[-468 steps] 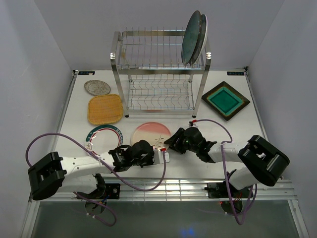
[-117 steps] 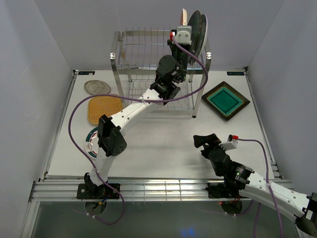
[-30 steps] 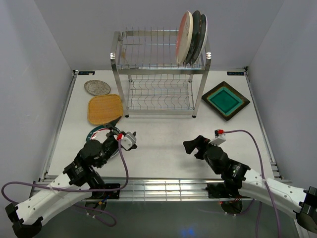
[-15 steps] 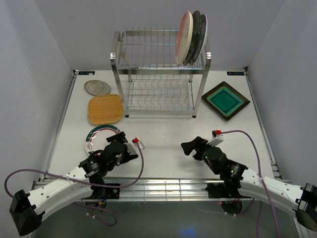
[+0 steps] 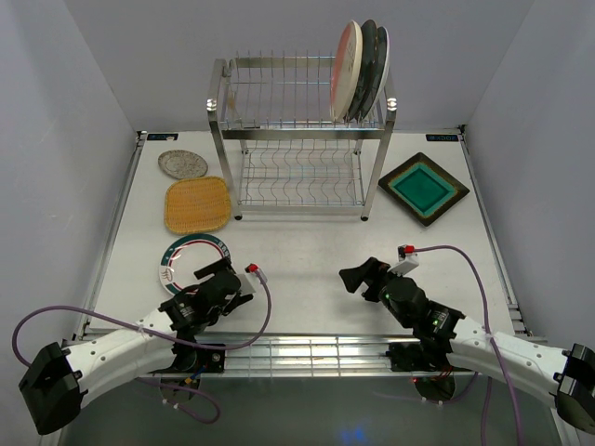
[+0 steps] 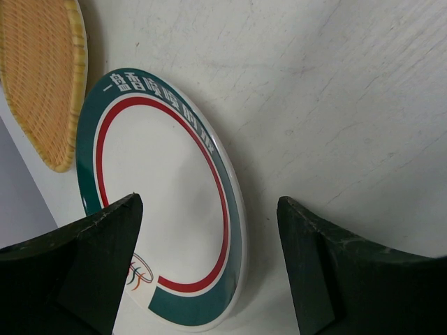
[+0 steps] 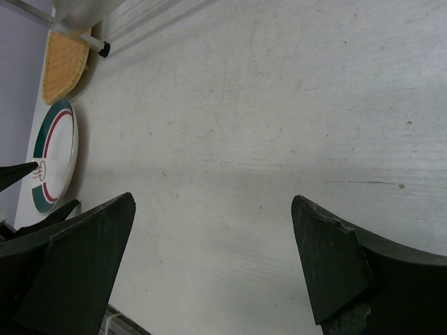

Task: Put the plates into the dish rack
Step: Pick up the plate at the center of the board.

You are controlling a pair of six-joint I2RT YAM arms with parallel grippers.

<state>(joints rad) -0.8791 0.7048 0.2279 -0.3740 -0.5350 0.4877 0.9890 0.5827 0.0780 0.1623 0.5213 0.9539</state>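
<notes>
A: Where is the left end effector point(image 6: 209, 223) hovering?
B: Over the green-rimmed plate point(image 5: 181, 255) lying on the bench point(image 5: 307, 246), with its fingers spread wide and gripping nothing.
A: And the right end effector point(image 7: 211, 202)?
B: It is also gaping empty. Three plates point(image 5: 361, 70) are standing in the dish rack point(image 5: 279, 121).

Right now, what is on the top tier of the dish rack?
Three plates stand on edge at the dish rack's right end: a pink-cream plate leftmost, a dark plate, then a third plate. Each covers most of the next, so those faces are hidden.
</notes>
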